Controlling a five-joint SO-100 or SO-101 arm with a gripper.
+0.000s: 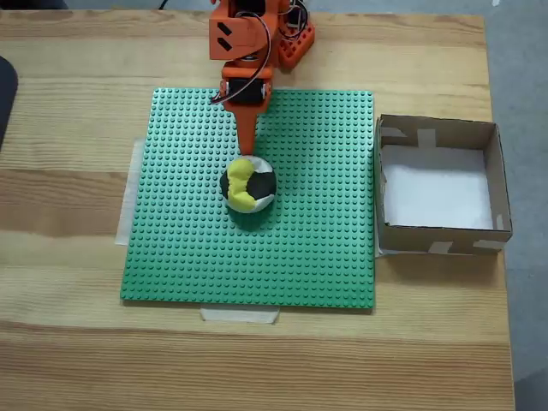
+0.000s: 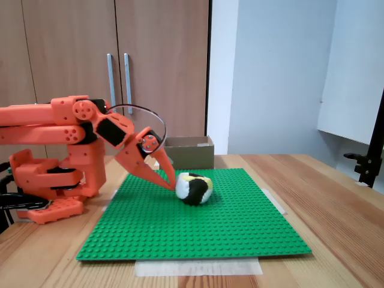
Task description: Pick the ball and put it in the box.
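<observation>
Wooden cupboard doors [image 2: 114, 66] and a pale wall back the scene, and on the bench [image 1: 68, 214] we see a green studded baseplate [image 1: 188, 257] taped down at its edges, probably so it cannot slide. Our orange arm [image 2: 60, 129] reaches out low from its base, fingers [image 2: 170, 182] angled down at the ball [image 1: 249, 184], which sits near the middle of the plate. In both fixed views the tips touch or nearly touch the ball on the side nearest the arm. The fingers are fully shut, and they have no hold; the ball appears to rest on the studs, not lifted. The box [image 1: 505, 184] stands just off the plate's right edge in the top-down fixed view, open side up, ready to receive a drop from above. We judge the grasp is the step in hand.
</observation>
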